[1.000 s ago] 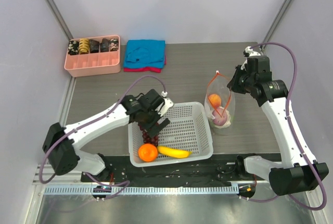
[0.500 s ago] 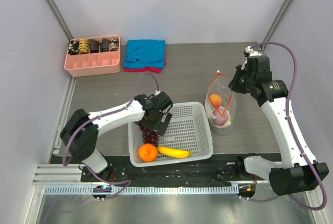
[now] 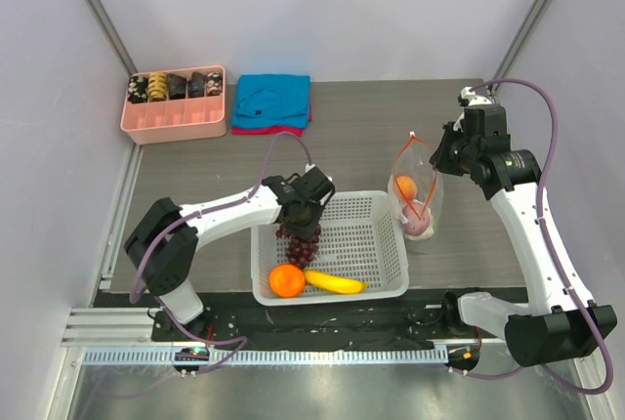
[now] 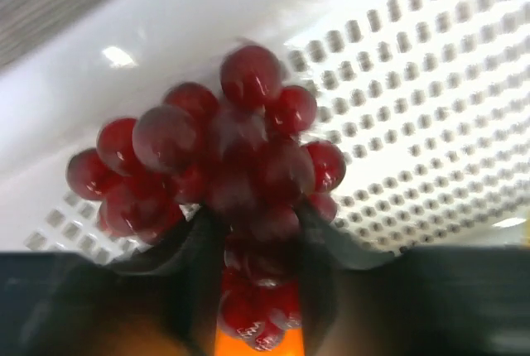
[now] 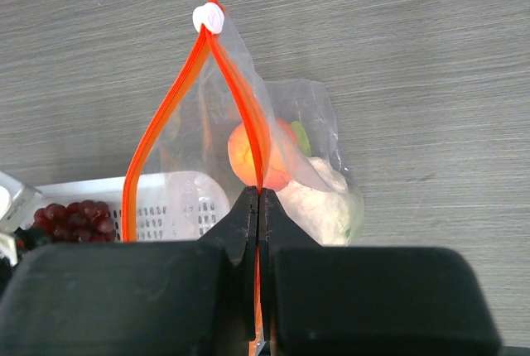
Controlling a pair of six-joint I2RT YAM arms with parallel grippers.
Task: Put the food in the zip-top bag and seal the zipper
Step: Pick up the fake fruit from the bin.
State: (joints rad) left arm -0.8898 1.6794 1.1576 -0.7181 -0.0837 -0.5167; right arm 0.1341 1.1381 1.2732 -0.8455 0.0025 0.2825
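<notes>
The grapes (image 4: 224, 157), judged soft and crushable, are clamped mid-bunch by the half-closed left tool (image 4: 257, 240) at the far-left corner of the basket (image 3: 376, 234). The zipper (image 5: 157, 124) of the zip-top bag (image 3: 427, 200) is pinched by the fully closed right tool (image 5: 259, 215).

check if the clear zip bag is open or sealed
Open: the crinkly clear plastic bag has its orange-red zipper strips spread apart, meeting only at the white slider and the near end of the mouth.

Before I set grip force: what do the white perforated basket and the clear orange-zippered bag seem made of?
White perforated basket: likely rigid moulded plastic, glossy, regular grid of holes. Clear orange-zippered bag: probably thin plastic film, transparent, crinkled, contents showing through.
</notes>
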